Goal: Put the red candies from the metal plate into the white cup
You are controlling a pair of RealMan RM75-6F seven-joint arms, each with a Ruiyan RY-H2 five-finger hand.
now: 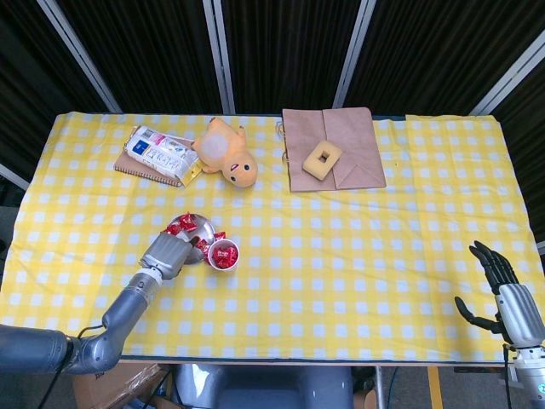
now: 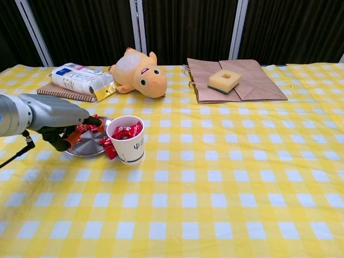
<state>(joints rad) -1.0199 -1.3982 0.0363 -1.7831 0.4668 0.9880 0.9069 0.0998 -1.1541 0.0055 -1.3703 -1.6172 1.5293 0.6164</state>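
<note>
Left robot hand [image 2: 59,121] over metal plate [image 2: 90,146], beside white cup [image 2: 127,141]

The yellow-and-white checked tablecloth [image 1: 358,247] is seen from high overhead and steeply downward in the head view, and from low at the near edge, much closer, in the chest view (both sharing the orange plush toy [image 2: 137,75] and brown paper bag [image 1: 334,152]).

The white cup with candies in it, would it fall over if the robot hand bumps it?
Probably, yes. The white cup looks like light paper, taller than wide, holding only a few red candies. The left hand works close beside it, over the metal plate.
</note>
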